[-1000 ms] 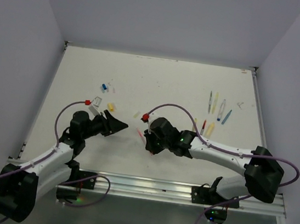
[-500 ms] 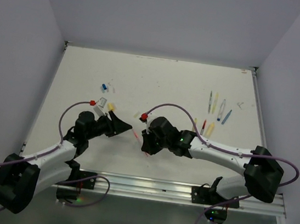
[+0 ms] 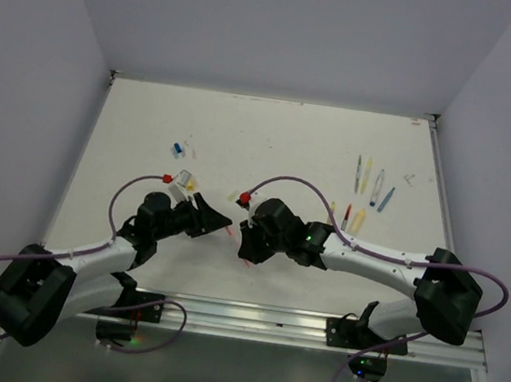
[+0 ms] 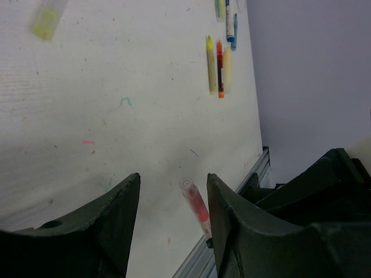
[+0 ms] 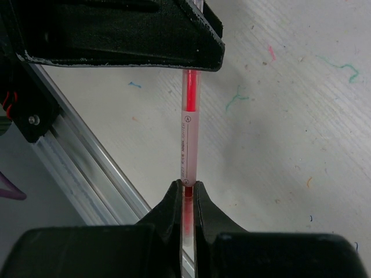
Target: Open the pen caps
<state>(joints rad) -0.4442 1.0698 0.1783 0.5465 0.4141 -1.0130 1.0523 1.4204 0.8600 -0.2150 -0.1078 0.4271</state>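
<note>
My right gripper is shut on one end of a red-pink pen and holds it above the table, pointing at the left arm. My left gripper is open. The pen's clear pink capped end lies between its fingers, close to the right finger and not gripped. Loose caps lie at the back left: blue, yellow and pale yellow. The other pens lie at the right.
Several pens lie in a loose group at the right rear, including a blue one and a yellow one. The left wrist view shows three of them side by side. The aluminium rail runs along the near edge.
My left gripper has moved right and forward until its open fingers straddle the pen's end. My right gripper has shifted slightly left with the pen.
</note>
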